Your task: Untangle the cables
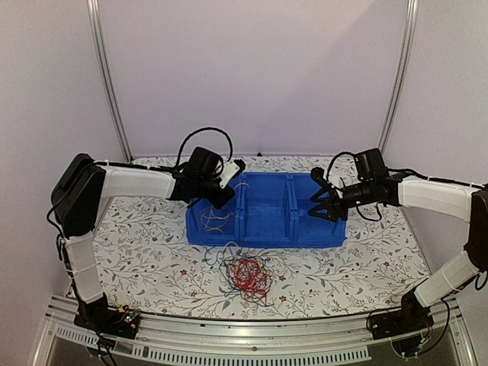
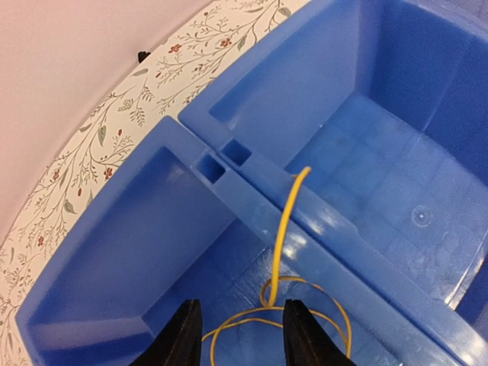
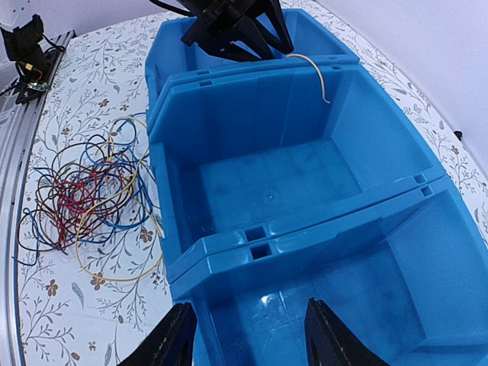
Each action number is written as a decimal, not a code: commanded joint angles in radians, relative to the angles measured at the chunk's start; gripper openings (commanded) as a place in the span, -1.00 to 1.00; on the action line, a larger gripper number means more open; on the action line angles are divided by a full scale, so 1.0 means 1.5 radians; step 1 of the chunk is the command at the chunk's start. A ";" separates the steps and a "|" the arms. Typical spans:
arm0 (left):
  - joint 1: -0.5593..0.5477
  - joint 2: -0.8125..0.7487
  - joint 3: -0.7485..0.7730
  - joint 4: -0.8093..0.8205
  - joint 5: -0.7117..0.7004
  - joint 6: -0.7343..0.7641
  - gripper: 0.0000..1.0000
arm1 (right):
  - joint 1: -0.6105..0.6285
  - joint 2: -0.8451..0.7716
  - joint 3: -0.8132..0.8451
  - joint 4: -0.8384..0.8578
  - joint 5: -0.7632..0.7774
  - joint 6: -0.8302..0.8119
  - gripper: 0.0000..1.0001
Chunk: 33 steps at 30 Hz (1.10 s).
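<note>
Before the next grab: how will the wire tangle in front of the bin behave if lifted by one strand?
Probably floppy: the tangle lies in loose loops. Likely light and snagged, so one strand may drag the clump. The yellow wire arcs over the bin divider, hinting springiness.

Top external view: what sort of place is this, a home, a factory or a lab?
Most likely a robotics lab test cell: plain walls with aluminium frame posts, two robot arms mounted on a metal rail, and a staged tabletop with blue bins.

No legible text, label, brand, number or sign anywhere.
</note>
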State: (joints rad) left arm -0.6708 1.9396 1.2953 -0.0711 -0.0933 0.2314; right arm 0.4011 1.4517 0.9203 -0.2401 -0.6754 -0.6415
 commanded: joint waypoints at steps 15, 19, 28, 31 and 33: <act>0.006 -0.093 -0.062 0.114 -0.032 0.010 -1.00 | 0.004 0.035 0.022 -0.015 0.002 -0.008 0.05; 0.007 -0.176 -0.114 0.124 -0.079 -0.035 -1.00 | 0.005 0.038 0.024 -0.018 0.002 -0.010 0.05; 0.008 -0.144 -0.093 -0.008 -0.123 -0.150 -1.00 | 0.009 0.039 0.027 -0.022 0.007 -0.014 0.05; 0.008 -0.112 -0.086 -0.025 -0.122 -0.189 -1.00 | 0.009 0.036 0.027 -0.024 0.008 -0.015 0.05; 0.008 -0.101 -0.073 -0.043 -0.118 -0.204 -1.00 | 0.009 0.033 0.026 -0.022 0.008 -0.015 0.05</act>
State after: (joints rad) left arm -0.6689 1.7489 1.1477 -0.0360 -0.2565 0.0185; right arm 0.4076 1.5002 0.9302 -0.2661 -0.6643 -0.6529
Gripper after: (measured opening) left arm 0.001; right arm 0.527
